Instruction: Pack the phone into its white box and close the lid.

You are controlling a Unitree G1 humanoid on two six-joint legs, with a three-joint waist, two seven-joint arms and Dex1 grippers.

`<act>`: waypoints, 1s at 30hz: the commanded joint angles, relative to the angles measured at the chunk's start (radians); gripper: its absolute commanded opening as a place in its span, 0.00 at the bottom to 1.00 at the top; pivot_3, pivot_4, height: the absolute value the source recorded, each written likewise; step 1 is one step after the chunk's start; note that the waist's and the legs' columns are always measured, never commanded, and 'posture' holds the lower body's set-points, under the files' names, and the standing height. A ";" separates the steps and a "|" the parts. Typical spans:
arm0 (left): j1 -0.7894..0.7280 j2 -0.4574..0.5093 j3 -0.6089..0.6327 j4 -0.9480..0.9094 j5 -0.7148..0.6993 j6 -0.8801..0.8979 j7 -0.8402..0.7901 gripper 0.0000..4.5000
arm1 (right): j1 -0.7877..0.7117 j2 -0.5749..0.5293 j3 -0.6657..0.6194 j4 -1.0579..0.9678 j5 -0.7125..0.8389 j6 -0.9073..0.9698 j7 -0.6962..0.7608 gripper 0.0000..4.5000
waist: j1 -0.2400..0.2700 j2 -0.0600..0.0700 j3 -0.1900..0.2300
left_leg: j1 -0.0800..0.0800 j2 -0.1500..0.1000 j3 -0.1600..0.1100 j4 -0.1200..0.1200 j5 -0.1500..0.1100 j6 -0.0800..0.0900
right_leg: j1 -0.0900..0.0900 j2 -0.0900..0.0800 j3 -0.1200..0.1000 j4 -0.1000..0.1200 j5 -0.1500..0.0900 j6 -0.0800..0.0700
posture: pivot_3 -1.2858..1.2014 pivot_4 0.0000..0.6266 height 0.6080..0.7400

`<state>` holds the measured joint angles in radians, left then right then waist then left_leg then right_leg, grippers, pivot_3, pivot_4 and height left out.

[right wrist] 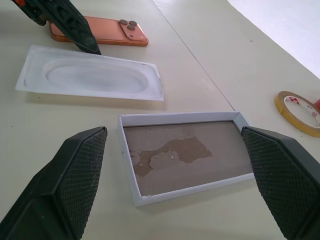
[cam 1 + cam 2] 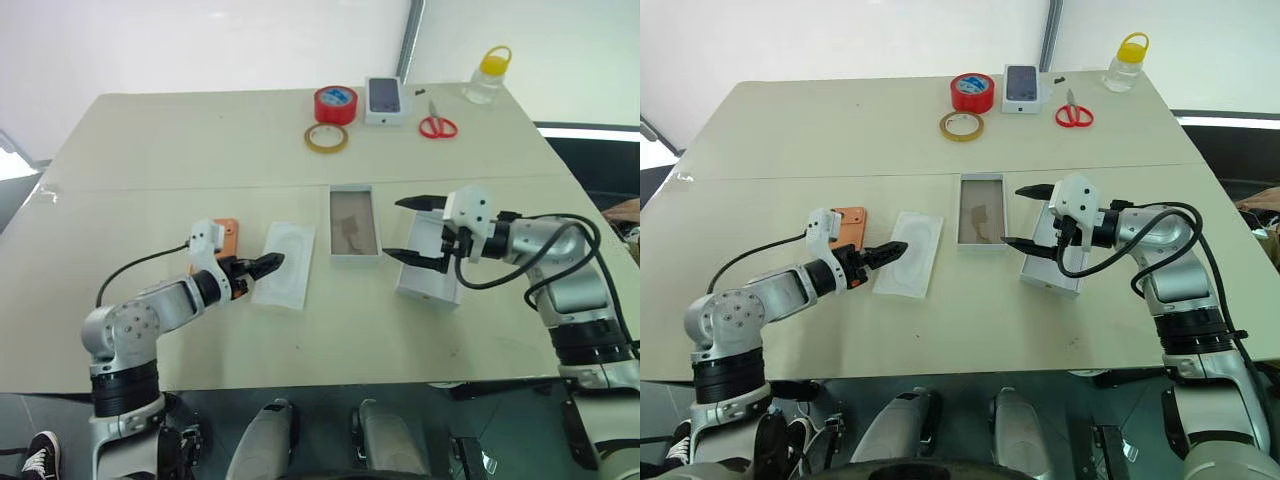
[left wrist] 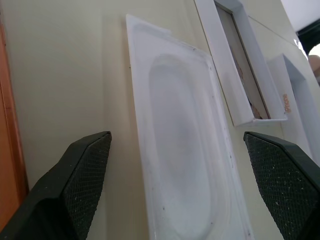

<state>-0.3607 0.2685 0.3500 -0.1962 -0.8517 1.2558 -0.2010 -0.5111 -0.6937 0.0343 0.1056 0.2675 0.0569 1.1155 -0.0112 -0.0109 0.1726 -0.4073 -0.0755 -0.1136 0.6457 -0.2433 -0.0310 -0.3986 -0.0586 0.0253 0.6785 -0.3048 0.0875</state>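
A: Where is the phone [image 1: 100, 31] lying?

B: It is lying flat on the table [image 2: 200, 140] with its camera lenses facing up, just beside the white insert sheet [image 2: 281, 264], on the robot's left.

A: And what is the left gripper [image 2: 268, 265] doing?

B: It is hovering over the near edge of that sheet with its fingers [image 3: 82, 172] spread wide, gripping nothing.

A: The white box [image 2: 354, 223]?

B: It is sitting open in the middle of the table, showing its brownish floor. The lid [image 2: 430, 265] is lying just to its right, recess up.

A: The right gripper [image 2: 414, 228]?

B: It is hanging above the lid, fingers [image 1: 75, 175] fully apart and empty, pointing toward the box.
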 commanded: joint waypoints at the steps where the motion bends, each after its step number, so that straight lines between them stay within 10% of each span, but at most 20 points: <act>1: -0.012 -0.026 0.009 0.016 -0.028 0.014 0.009 0.99 | -0.006 0.006 -0.015 -0.024 0.002 -0.018 -0.012 1.00 | 0.000 0.000 0.000 | 0.000 0.000 0.000 0.000 0.000 0.000 | 0.000 0.000 0.000 0.000 0.000 0.000 | 0.52 0.24 1.00; 6: -0.010 -0.046 0.005 0.030 -0.021 0.009 0.014 0.94 | -0.005 0.009 -0.019 -0.030 0.001 -0.019 -0.022 1.00 | 0.000 0.000 0.000 | 0.000 0.000 0.000 0.000 0.001 -0.001 | 0.000 0.000 0.000 0.000 0.000 0.000 | 0.52 0.24 1.00; 11: -0.005 -0.050 -0.007 0.038 -0.004 0.003 0.021 0.47 | -0.007 0.010 -0.019 -0.036 0.001 -0.018 -0.028 1.00 | 0.000 0.000 0.000 | 0.000 0.000 0.000 0.000 0.000 -0.001 | 0.000 0.000 0.000 0.000 0.000 0.000 | 0.52 0.24 1.00; 22: 0.003 -0.048 -0.011 0.049 -0.003 -0.007 0.026 0.47 | -0.015 0.022 -0.013 -0.036 -0.005 -0.023 -0.042 1.00 | -0.001 0.000 0.000 | 0.000 0.000 0.000 0.000 0.001 -0.001 | 0.000 0.000 0.000 0.000 0.000 0.000 | 0.52 0.24 1.00; 27: 0.016 -0.056 0.005 0.046 -0.013 -0.001 0.041 0.05 | -0.016 0.023 -0.011 -0.039 -0.008 -0.025 -0.046 1.00 | 0.000 0.000 0.000 | 0.000 0.000 0.000 0.000 0.001 -0.001 | 0.000 0.000 0.000 0.000 0.000 0.000 | 0.52 0.24 1.00; 30: 0.015 -0.070 0.034 0.055 -0.032 -0.006 0.054 0.01 | -0.006 0.028 -0.001 -0.039 -0.007 -0.012 -0.044 1.00 | -0.002 0.000 0.000 | 0.001 0.000 0.000 0.000 0.000 -0.001 | 0.001 0.000 0.000 0.000 0.000 0.000 | 0.52 0.24 1.00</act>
<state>-0.3499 0.2082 0.3515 -0.1423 -0.8644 1.2535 -0.1597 -0.5110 -0.6756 0.0344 0.0999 0.2530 0.0507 1.0738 -0.0131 -0.0107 0.1723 -0.4067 -0.0756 -0.1136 0.6458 -0.2430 -0.0316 -0.3979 -0.0586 0.0254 0.6785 -0.3048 0.0876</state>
